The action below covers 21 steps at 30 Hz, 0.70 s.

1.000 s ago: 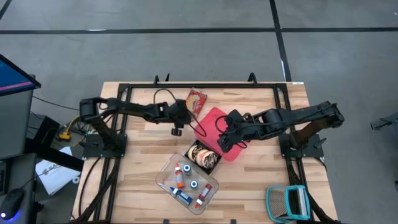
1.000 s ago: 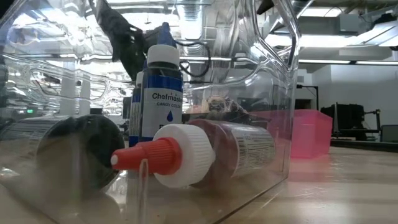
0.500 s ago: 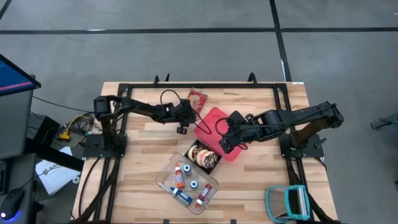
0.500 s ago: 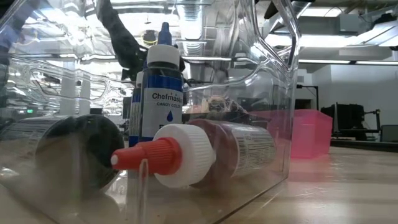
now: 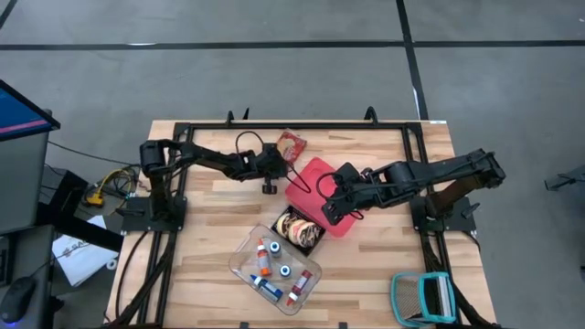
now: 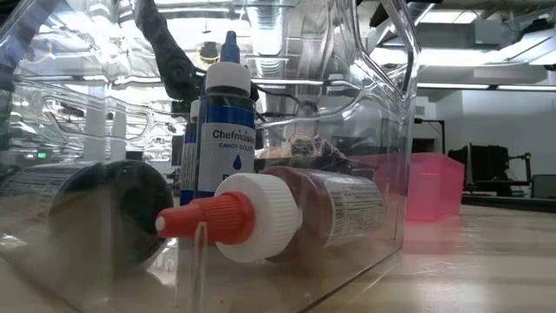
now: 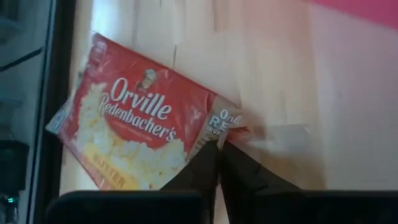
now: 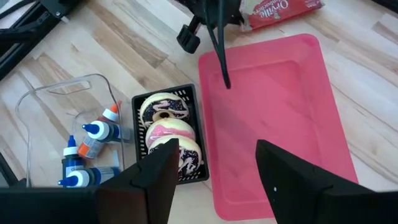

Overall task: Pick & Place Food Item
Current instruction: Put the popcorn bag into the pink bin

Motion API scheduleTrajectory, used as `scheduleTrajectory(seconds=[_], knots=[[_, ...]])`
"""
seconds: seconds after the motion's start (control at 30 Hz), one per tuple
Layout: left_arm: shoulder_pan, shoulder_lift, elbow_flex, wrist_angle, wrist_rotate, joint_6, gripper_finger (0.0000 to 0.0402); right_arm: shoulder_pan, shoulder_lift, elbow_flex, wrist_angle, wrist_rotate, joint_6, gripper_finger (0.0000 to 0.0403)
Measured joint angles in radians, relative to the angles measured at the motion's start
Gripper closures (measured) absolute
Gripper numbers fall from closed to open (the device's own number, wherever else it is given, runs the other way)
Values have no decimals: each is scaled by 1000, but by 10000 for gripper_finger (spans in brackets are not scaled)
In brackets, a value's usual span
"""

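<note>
A red Orville Redenbacher's popcorn bag (image 7: 134,134) lies flat on the wooden table near its far edge (image 5: 291,143), just beyond the pink tray (image 5: 315,187). My left gripper (image 7: 219,152) is down at the bag's crumpled end, shut on it. My right gripper (image 8: 214,180) hovers open above the pink tray (image 8: 273,118), holding nothing. My left gripper pinches the bag's crumpled end edge (image 7: 219,127), at the end nearest the pink tray, between its two shut fingers. The fingers slant down at it from the table's left and near side. The rest of the bag lies flat on the table.
A black tray of iced donuts (image 8: 168,140) stands beside the pink tray's near-left edge. A clear container (image 5: 277,268) with small bottles sits nearer the front and fills the low view (image 6: 217,174). A teal basket (image 5: 422,297) is at the front right corner.
My left gripper has moved toward the table's far right, to the popcorn bag, and has come down to the bag's end. The bag lies where it was. My right arm has kept still.
</note>
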Motion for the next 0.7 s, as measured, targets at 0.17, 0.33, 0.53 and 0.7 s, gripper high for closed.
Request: scheduleTrajectory(seconds=[0.17,0.33,0.53,0.7], knots=[[-14,-115,-2,-46,-3,-81,400,11,0,0,3,2,13,198],[-36,-318,-1,-93,15,-152,401,28,0,0,13,37,23,198],[-70,-537,0,-192,163,-279,401,71,-6,0,4,116,72,198],[-164,-618,47,-238,98,-336,401,108,-24,0,0,193,128,198]])
